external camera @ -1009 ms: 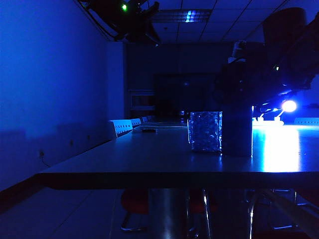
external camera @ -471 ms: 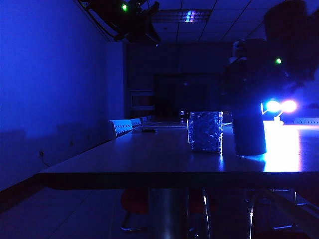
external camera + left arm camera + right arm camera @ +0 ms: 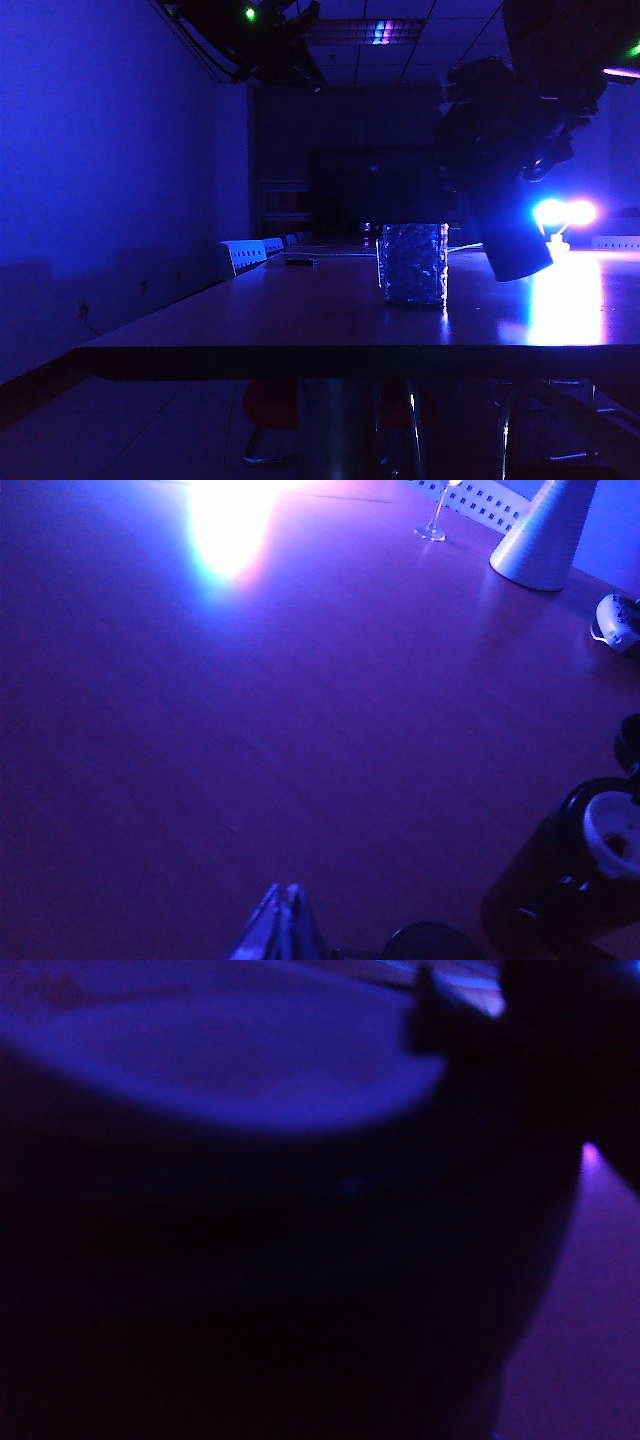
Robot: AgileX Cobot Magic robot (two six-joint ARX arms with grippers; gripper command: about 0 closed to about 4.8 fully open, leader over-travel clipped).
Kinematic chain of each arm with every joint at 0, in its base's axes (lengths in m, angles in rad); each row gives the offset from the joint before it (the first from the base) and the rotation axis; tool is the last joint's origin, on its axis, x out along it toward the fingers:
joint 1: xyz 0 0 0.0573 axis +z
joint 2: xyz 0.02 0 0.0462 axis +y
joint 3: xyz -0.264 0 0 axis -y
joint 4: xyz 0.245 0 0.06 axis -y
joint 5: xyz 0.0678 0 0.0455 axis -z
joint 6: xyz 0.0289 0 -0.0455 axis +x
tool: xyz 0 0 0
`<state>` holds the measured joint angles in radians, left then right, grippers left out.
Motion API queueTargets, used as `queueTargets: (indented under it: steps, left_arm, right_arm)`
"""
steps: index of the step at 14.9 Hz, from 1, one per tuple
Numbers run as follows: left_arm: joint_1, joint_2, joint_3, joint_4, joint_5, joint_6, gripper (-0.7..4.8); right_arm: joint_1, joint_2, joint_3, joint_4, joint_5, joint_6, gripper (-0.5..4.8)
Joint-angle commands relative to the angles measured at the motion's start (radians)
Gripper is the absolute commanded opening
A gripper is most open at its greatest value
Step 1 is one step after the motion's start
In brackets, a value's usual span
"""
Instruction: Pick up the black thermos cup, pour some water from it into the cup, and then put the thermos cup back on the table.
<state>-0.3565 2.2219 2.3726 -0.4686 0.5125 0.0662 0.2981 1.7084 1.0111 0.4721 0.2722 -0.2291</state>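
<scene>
glossy table (image 3: 300, 320) bears the dimpled cup (image 3: 411, 263), white cone (image 3: 545, 535).

The left gripper (image 3: 284, 920), its jaws pressed together, hovers over the glossy table (image 3: 300, 730) under blue-violet light. A black thermos cup (image 3: 560, 880) with a white spout piece shows close by; farther off stand a white cone (image 3: 545, 535) and a stemmed glass (image 3: 435, 520) beside a bright glare.

Right hand (image 3: 505, 170) hangs raised and tilted, clamped wide; left hand (image 3: 285, 920) higher, pinched closed.
</scene>
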Motion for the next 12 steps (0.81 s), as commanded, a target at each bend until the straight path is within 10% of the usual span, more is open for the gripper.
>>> queueTargets:
  steps: [1, 12]
  left_arm:
    - [0.000, -0.012, 0.005, 0.005, 0.014, -0.015, -0.08]
    - [0.001, -0.012, 0.005, 0.001, 0.035, -0.019, -0.08]
  right_arm:
    - [-0.002, 0.009, 0.019, 0.042, 0.020, -0.049, 1.34]
    - [-0.002, 0.084, 0.073, 0.017, 0.049, -0.359, 1.35]
